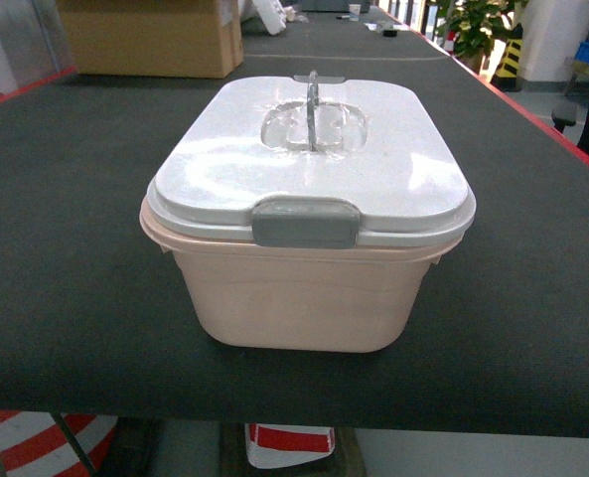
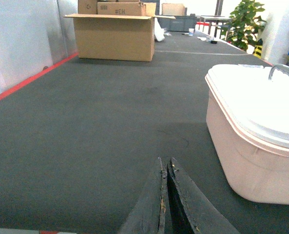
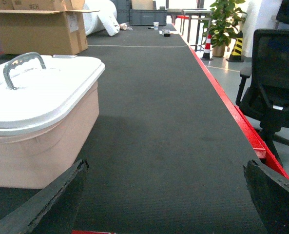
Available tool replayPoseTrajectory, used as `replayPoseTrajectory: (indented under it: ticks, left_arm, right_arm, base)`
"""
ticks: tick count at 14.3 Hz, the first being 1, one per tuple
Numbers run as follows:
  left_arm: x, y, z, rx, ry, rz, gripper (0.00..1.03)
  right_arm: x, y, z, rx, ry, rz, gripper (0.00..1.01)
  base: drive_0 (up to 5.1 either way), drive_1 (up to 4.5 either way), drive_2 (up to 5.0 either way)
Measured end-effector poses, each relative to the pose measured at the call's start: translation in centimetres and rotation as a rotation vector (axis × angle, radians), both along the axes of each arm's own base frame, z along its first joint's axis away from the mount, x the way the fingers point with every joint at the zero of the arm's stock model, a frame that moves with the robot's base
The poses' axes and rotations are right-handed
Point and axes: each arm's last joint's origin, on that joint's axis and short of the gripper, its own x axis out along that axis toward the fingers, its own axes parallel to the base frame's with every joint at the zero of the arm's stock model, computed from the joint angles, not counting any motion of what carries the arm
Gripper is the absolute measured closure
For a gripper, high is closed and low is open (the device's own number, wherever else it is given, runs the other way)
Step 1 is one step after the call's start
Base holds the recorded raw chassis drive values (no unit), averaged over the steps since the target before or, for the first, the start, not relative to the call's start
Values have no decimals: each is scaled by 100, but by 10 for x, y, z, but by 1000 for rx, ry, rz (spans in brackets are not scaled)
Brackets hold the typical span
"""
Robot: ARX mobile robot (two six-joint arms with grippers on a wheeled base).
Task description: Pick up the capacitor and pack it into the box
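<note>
The dark table (image 1: 66, 298) is running long and wide, red-edged, with bare surface lying on both sides of the box (image 1: 304, 288). The box is sitting near the front edge, lid (image 1: 314, 159) on, long axis pointing away. The left gripper (image 2: 164, 195) is resting clenched beside it; the right gripper (image 3: 163, 195) is standing released. A cardboard carton (image 1: 150, 38) is standing well behind.
</note>
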Motion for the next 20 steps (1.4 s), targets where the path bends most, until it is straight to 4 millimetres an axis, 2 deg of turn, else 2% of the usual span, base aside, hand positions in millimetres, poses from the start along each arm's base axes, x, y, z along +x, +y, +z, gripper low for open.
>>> replayPoseTrajectory:
  ticks: [3, 5, 6, 12, 13, 20]
  left_arm:
    - [-12, 0, -4, 0, 22, 1, 101]
    - [-12, 0, -4, 1, 22, 0, 101]
    - [-12, 0, -3, 1, 11, 0, 97]
    - [-12, 0, -4, 1, 17, 0, 16]
    - [-12, 0, -4, 3, 17, 0, 6]
    - [-12, 0, -4, 4, 17, 0, 5]
  right_arm:
    - [0, 0, 0, 0, 0, 0, 3]
    - [0, 0, 0, 0, 0, 0, 3]
    - [0, 0, 0, 0, 1, 0, 3]
    - [0, 0, 0, 0, 0, 0, 3]
    - [0, 0, 0, 0, 0, 0, 3]
    - [0, 0, 0, 0, 0, 0, 3]
  base:
    - [0, 0, 0]
    - [0, 0, 0]
    - [0, 0, 0]
    - [0, 0, 0]
    - [0, 0, 0]
    - [0, 0, 0]
